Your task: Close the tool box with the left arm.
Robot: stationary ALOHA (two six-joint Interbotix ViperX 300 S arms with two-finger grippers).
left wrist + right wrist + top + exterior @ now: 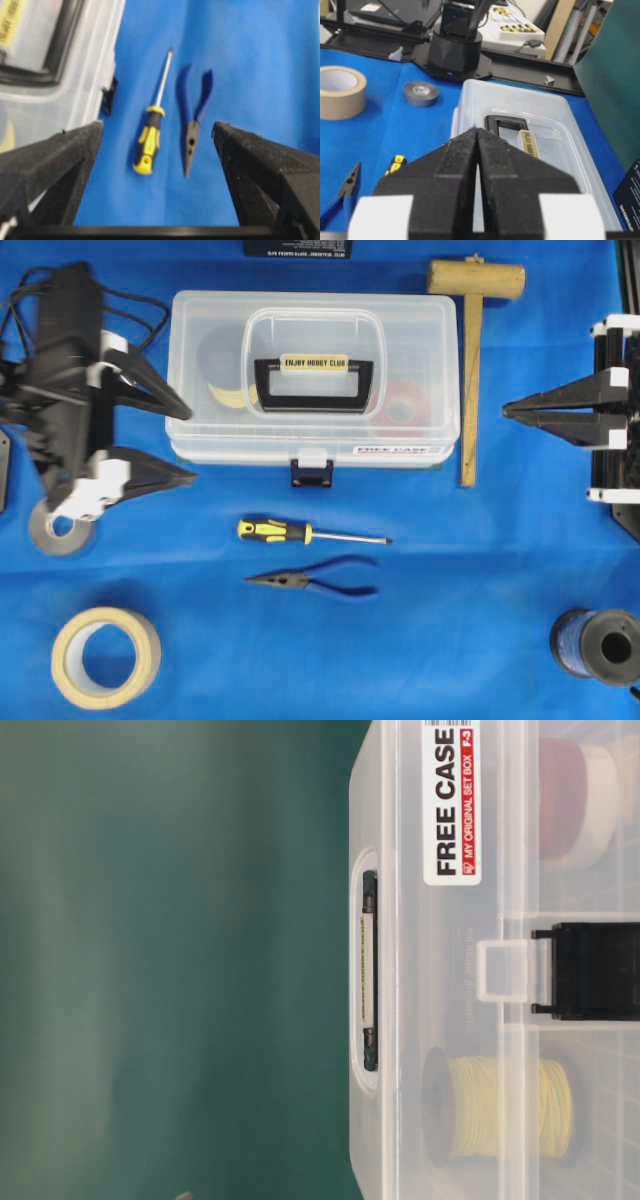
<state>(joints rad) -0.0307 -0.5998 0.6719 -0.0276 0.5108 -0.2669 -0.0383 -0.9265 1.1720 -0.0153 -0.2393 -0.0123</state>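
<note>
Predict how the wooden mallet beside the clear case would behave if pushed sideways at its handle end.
The wooden mallet with a cylindrical head would probably pivot about its head, which looks bulkier and so likely heavier than its slim handle. It looks rigid, so it should not flex. It lies flat on the blue cloth, so the head might roll slightly rather than slide.

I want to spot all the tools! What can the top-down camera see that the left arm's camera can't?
Only the overhead view shows the wooden mallet, the tape rolls, the wire spool and the right gripper. Only the left wrist view shows the left gripper's fingers up close, spread wide. Both show the tool box, screwdriver and pliers.
</note>
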